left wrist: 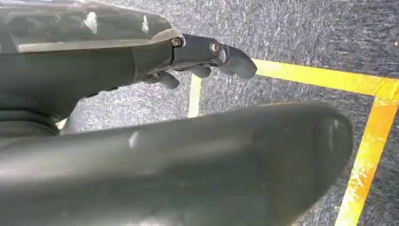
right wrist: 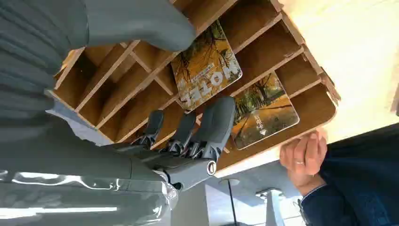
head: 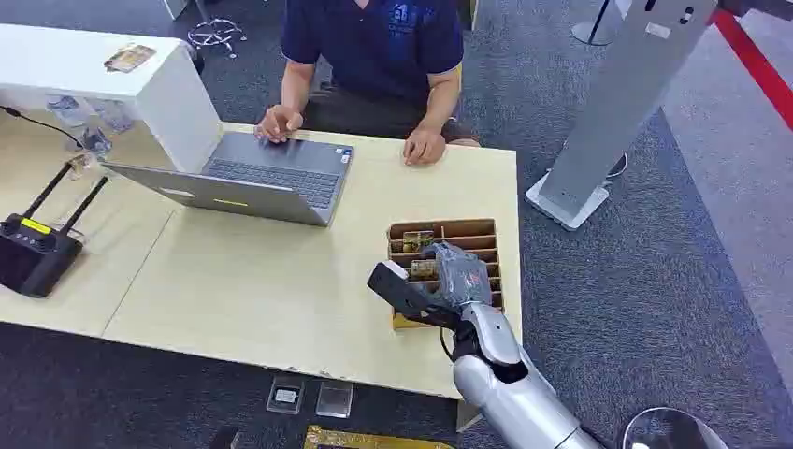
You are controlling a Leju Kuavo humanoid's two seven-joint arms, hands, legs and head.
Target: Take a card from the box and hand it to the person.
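A wooden box (head: 445, 227) with slotted compartments stands near the table's right front corner. My right hand (head: 447, 279) is over it. In the right wrist view, its thumb and fingers (right wrist: 214, 125) are near a yellow "HOTEL" card (right wrist: 207, 66), tilted in a slot between the box's dividers (right wrist: 310, 70). A second yellow card (right wrist: 263, 113) sits in a slot farther along. The person (head: 374, 37) sits across the table, one hand (head: 425, 148) resting on the table beyond the box. My left hand (left wrist: 202, 52) hangs over the carpet, fingers loosely apart, holding nothing.
An open grey laptop (head: 271, 173) sits before the person, their other hand on it. A black remote controller is at the table's left end. A white stand's base (head: 566, 201) rests on the carpet right of the table. Small clear cases (head: 285, 395) lie on the floor by the near edge.
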